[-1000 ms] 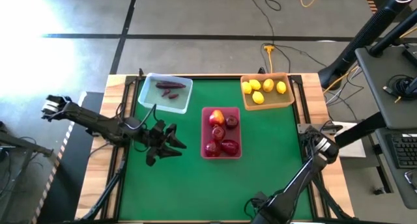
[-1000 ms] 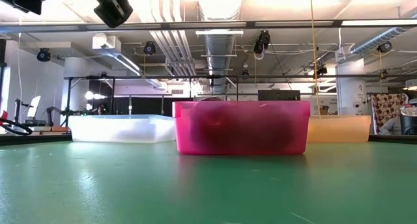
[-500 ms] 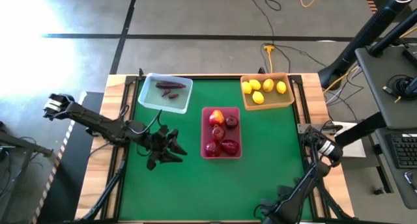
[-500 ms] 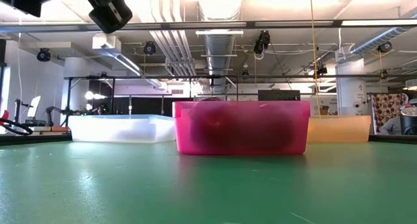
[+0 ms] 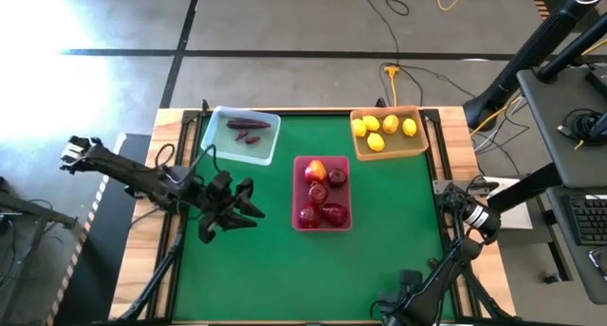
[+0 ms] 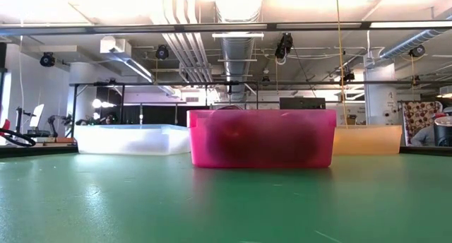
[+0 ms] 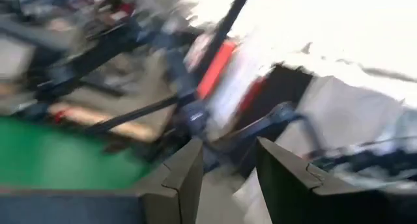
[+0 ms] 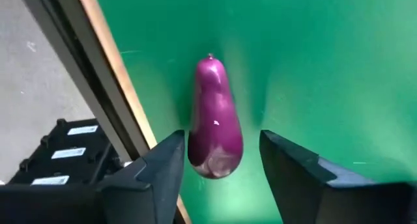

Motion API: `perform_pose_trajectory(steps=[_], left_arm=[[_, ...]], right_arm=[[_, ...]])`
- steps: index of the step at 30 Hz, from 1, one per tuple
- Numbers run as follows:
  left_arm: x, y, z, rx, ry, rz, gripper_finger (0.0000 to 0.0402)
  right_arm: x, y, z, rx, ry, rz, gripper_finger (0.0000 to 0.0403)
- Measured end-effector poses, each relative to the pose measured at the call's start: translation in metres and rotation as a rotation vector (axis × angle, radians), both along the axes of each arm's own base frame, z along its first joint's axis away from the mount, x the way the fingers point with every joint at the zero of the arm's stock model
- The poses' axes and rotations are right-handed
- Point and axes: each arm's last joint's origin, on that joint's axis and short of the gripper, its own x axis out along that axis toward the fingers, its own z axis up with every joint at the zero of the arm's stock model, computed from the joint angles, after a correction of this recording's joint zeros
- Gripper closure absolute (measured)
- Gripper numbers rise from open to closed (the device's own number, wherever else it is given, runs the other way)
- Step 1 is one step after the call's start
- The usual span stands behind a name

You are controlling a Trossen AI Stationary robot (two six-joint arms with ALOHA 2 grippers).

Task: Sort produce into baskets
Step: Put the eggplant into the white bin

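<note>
— Beside the pink-red tray [image 5: 321,193], on its left, what do we see of our left gripper [image 5: 248,205]?

— We see it hovering over bare green mat [image 5: 379,241], jaws a little apart, nothing between them.

— And our right gripper [image 8: 218,175]?

— It sits at the table's near right edge, well clear of that tray. Its jaws straddle a maroon eggplant [image 8: 214,123] lying just beside the wooden rim [image 8: 111,81]; we see small gaps either side, so no grasp yet.

— Room to move?

— Open mat in front of the tray; the blue tray [image 5: 241,135] and tan tray [image 5: 389,134] flank it behind.
</note>
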Motion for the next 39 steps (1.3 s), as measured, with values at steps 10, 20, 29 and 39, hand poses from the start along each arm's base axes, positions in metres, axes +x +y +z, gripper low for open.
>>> perform_pose_trajectory(steps=[10, 20, 29, 39], left_arm=[[-0.034, -0.012, 0.028, 0.354, 0.436, 0.307, 0.0324], [-0.088, -0.047, -0.01, 0.517, 0.734, 0.153, 0.0336], [-0.112, -0.086, -0.091, 0.357, 0.728, -0.03, 0.0334], [-0.106, -0.089, -0.147, 0.239, 0.749, 0.027, 0.0254]], right_arm=[[0.002, 0.0, -0.005, 0.021, -0.007, -0.037, 0.0304], [0.034, 0.003, 0.024, 0.101, -0.069, -0.163, 0.0311], [0.111, -0.029, 0.042, 0.068, -0.302, -0.252, 0.0323], [0.208, -0.066, 0.013, -0.038, -0.446, -0.236, 0.0321]])
